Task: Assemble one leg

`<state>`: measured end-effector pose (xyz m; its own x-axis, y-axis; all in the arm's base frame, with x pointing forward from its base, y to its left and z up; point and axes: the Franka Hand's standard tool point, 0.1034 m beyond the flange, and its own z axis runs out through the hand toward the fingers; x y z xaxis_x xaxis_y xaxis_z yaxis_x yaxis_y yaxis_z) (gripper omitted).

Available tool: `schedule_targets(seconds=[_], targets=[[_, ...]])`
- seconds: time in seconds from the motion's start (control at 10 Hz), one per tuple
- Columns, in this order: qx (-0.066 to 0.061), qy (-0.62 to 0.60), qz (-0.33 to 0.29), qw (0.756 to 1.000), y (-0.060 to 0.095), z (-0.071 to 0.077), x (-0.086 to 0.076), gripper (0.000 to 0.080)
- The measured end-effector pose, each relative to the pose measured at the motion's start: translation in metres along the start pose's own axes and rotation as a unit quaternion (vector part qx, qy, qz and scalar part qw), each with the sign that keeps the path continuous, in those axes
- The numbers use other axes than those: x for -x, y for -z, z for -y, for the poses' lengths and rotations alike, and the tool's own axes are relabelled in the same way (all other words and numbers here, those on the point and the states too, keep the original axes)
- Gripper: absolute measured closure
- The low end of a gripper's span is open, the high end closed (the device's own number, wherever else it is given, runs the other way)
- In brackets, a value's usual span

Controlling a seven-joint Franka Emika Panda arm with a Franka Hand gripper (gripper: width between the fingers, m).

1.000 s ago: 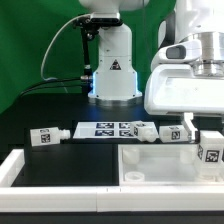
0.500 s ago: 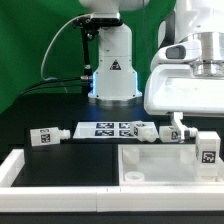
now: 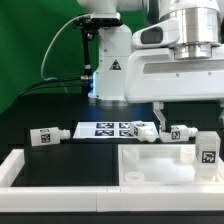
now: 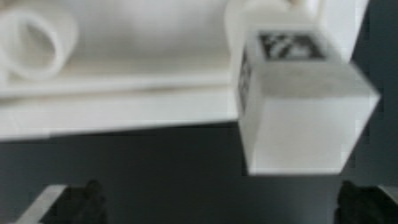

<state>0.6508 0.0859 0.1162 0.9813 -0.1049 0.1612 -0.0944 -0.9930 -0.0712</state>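
Over the exterior view's right half, the bulky white robot arm [image 3: 185, 60] hangs low above the black desk [image 3: 40, 112]. I judge it is placed there to reach down for a part, not to carry one. Beneath it, the large white square tray-like piece with a raised rim [image 3: 150, 172] lies flat, probably so that its sockets face upward; the wrist view shows one round hole [image 4: 32, 48] in it. Behind the tray, the thin flat white marker board [image 3: 103, 128] lies toward the arm's base.

Three small white blocky plastic pegs with black-and-white square tags wait as loose parts. One spare peg [image 3: 42, 137] lies well apart at the exterior view's left. Another peg [image 3: 148, 131] lies near the tray's far rim. A fourth tagged peg [image 3: 208, 148] stands at the exterior view's right edge.

The leg [image 3: 182, 133] standing at the right edge is, I think, the one meant. In the wrist view it stands upright in the tray's corner, tags on its sides.

The black fingers [image 4: 68, 205] are released and spread wide, with nothing between their tips. The leg stands just beyond the gap, so they seem lined up to straddle it before clenching.
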Motion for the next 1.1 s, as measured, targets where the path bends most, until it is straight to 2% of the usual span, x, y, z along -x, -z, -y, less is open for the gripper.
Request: schedule_targets(seconds=[0.2, 0.3, 0.5, 0.7, 0.9, 1.0, 1.1], targets=[[0.002, -0.023, 0.075, 0.997, -0.012, 0.015, 0.009, 0.015], [0.003, -0.028, 0.085, 0.996, -0.018, 0.025, 0.006, 0.015], [0.006, -0.028, 0.082, 0.996, -0.027, 0.026, 0.01, 0.015], [0.014, -0.021, 0.084, 0.996, -0.03, 0.022, 0.013, 0.015], [0.014, -0.03, 0.083, 0.996, -0.03, 0.021, 0.013, 0.0403], [0.015, -0.039, 0.083, 0.996, -0.03, 0.021, 0.013, 0.0403], [0.015, -0.039, 0.083, 0.996, -0.03, 0.02, 0.013, 0.0515]])
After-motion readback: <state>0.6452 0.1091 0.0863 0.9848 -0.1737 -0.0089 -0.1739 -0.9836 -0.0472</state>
